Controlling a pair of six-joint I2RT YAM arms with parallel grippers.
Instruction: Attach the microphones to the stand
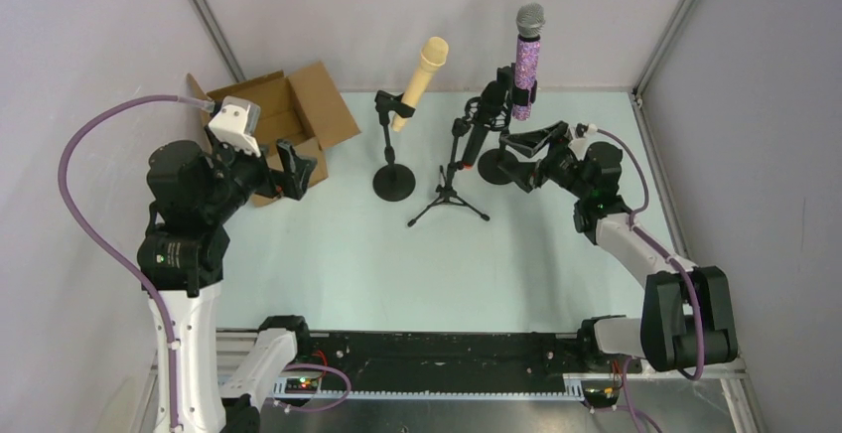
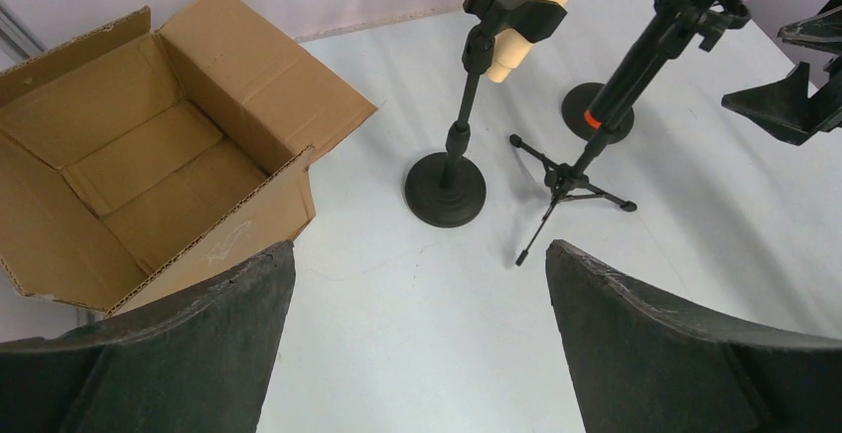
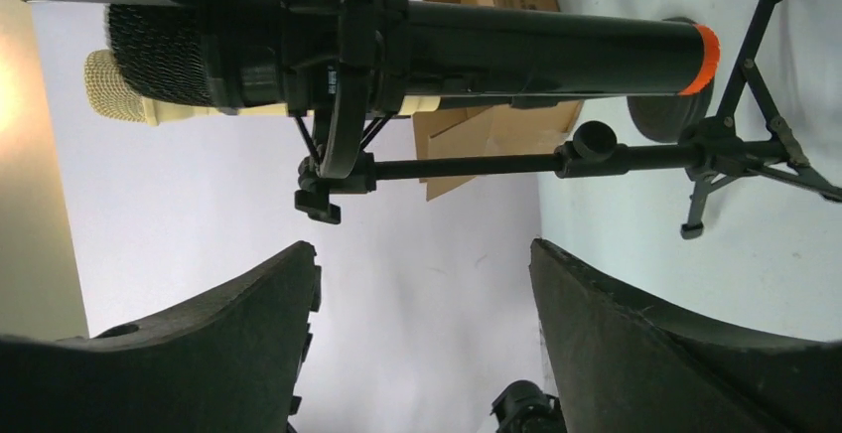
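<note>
Pale table (image 1: pixel 377 264) carries the stands (image 1: pixel 394 183), with the cream microphone (image 1: pixel 422 80), purple microphone (image 1: pixel 526 66) and black microphone (image 3: pixel 536 51) all clipped in. We have both end effectors spread wide and empty — the right end effector (image 3: pixel 422 254) is nearer, with the black microphone just ahead, its long axis crosswise; the left end effector (image 2: pixel 417 254) hangs well back.

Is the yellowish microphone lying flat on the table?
No, the cream microphone is held up at a slant in the clip at the top of a stand with a round base.
</note>
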